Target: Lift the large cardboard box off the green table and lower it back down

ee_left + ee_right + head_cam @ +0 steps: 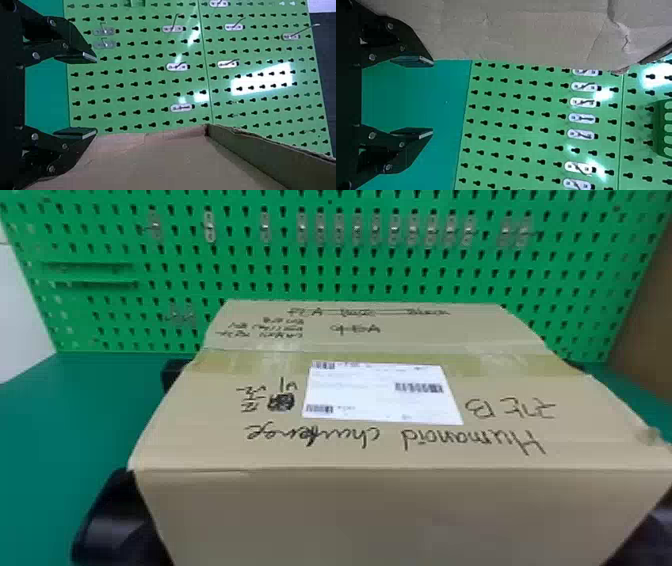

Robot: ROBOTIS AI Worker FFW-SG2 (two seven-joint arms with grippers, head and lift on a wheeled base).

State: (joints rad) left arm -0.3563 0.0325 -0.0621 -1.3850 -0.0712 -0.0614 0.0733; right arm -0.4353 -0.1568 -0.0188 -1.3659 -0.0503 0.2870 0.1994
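The large cardboard box (350,510) is at the centre of the work area, over the green table (45,425), with its top face up (whether its base touches the table cannot be told). A white label (375,400) is on the top face, just nearer than a strip of clear tape (225,362) that crosses from left to right.

The left gripper (173,374) is at the left side of the box. Its jaws are set wide apart and hold nothing between them. The right gripper (578,365) is at the right side, jaws likewise wide apart, holding nothing between them. Contact between either gripper and the box cannot be confirmed.

A green pegboard (330,280) with metal hooks (210,227) stands at the far side.
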